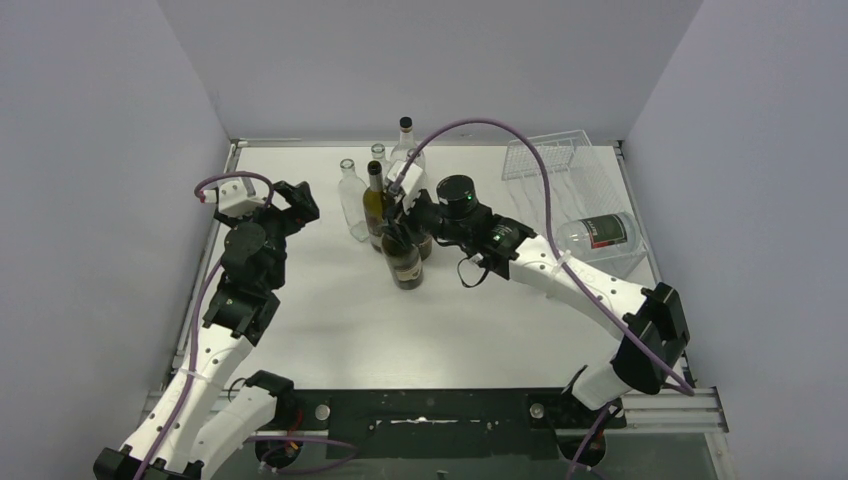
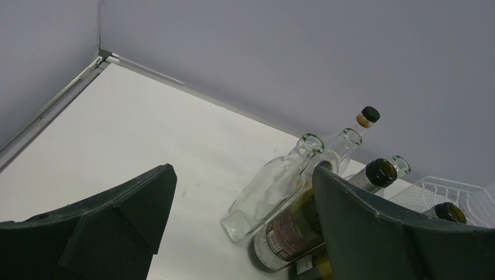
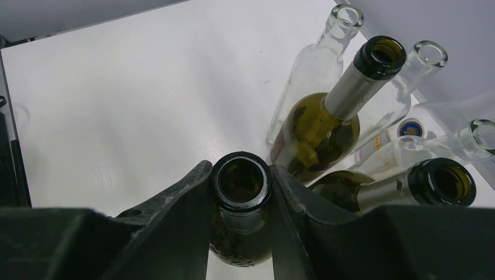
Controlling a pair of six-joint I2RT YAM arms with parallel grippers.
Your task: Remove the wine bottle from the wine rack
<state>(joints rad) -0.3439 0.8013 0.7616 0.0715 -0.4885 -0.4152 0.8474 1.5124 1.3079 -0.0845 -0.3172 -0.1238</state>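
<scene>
Right gripper (image 3: 241,189) was clamped on the neck of the dark wine bottle (image 1: 406,265). One finger (image 3: 187,198) sat on each side just under the mouth, jaws drawn in to the glass. The bottle stood upright on the white table (image 1: 320,330), off the wine rack (image 1: 560,165).

In the top view we placed the rack at 2 o'clock on the table, by the far right corner. The held bottle was at the rack's 8 o'clock, well apart from it. A clear bottle with a dark label (image 1: 600,235) lay on its side at the rack's near end. It looked to be resting in the wires, but they were too faint for us to be sure.

We noted these around the held bottle, top view:
- An olive-green bottle (image 1: 377,205) at 11 o'clock, just beside it.
- A second dark bottle (image 3: 432,184) at 1 o'clock, mostly hidden under the gripper from above.
- A clear open bottle (image 1: 352,205) at 10 o'clock.
- A clear bottle with a black stopper (image 1: 405,140) at 12 o'clock, at the back.

Left gripper (image 1: 292,205) was at the group's 9 o'clock, above the table. Its jaws were spread wide with nothing between them. In its wrist view we saw the bottles and the rack beyond its fingers (image 2: 117,221).
</scene>
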